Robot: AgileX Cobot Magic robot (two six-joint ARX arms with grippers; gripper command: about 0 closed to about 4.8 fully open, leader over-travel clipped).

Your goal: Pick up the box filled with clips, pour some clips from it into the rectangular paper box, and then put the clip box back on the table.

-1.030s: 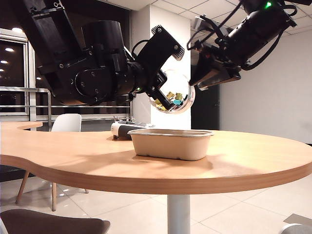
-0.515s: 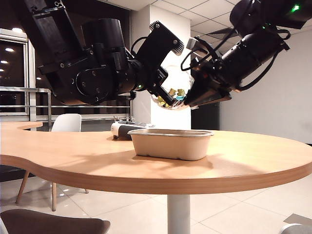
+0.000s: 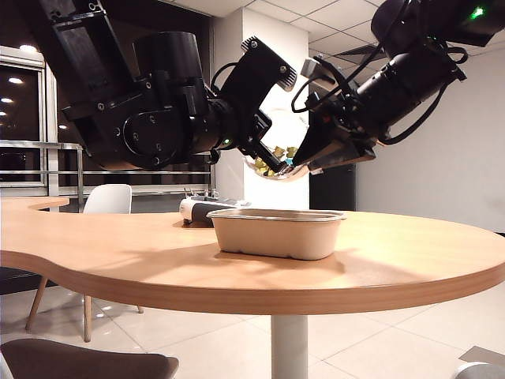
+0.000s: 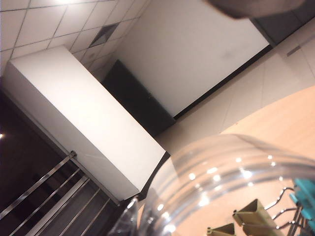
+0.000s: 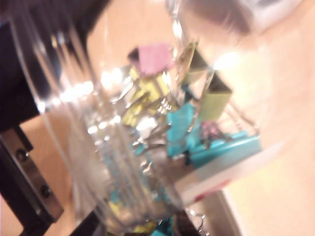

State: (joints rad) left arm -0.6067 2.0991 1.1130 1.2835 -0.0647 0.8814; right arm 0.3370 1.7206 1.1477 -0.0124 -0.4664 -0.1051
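The box filled with clips (image 3: 278, 158) is held aloft above the rectangular paper box (image 3: 276, 233), clamped in the closed fingers of the left gripper (image 3: 264, 150), while the right gripper (image 3: 316, 162) is pressed up against it, its fingers' spread not readable. The clips (image 5: 162, 113) are seen inside the jar and in the tray below, so pouring is judged begun and setting back outstanding. The light-wood worktop (image 3: 410, 260) carries the tray in a dim, white-walled room.
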